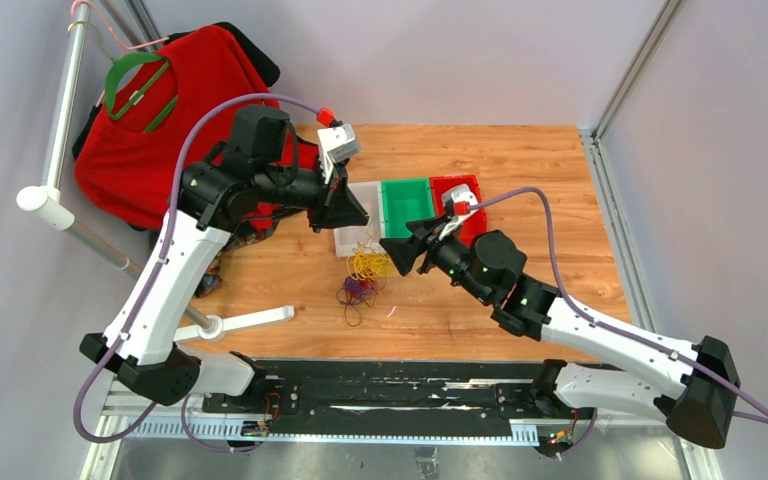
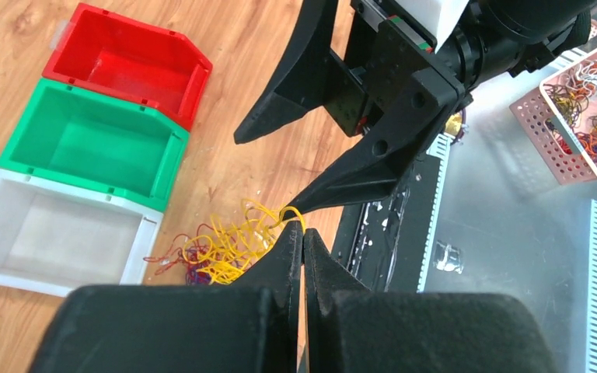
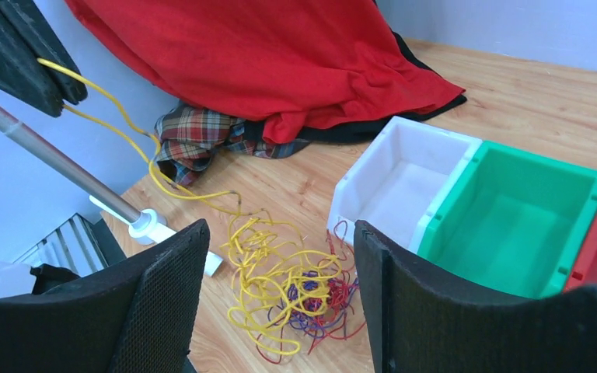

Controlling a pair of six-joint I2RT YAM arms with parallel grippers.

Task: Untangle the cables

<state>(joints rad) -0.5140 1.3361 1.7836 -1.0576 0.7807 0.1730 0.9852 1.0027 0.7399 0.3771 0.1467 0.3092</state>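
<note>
The cables lie tangled on the wooden table: a yellow heap (image 1: 368, 263) with dark red and purple wires (image 1: 357, 292) beside it. From the right wrist the tangle (image 3: 303, 291) sits on the table beyond my right gripper (image 3: 281, 229), which is open with nothing between its fingers. My left gripper (image 2: 303, 233) is shut on a yellow cable (image 2: 291, 211), lifted above the heap (image 2: 225, 245). That yellow strand (image 3: 136, 148) runs from the pile up to the left gripper's fingertips (image 3: 62, 85). From above, the left gripper (image 1: 355, 218) and the right gripper (image 1: 390, 255) stand close together over the pile.
White (image 1: 368, 195), green (image 1: 407, 200) and red (image 1: 455, 183) bins stand in a row behind the cables. Red cloth (image 3: 264, 54) and plaid fabric (image 3: 194, 136) hang at the left by a white rack pole (image 3: 47, 155). A pink basket of wires (image 2: 575, 116) sits off the table.
</note>
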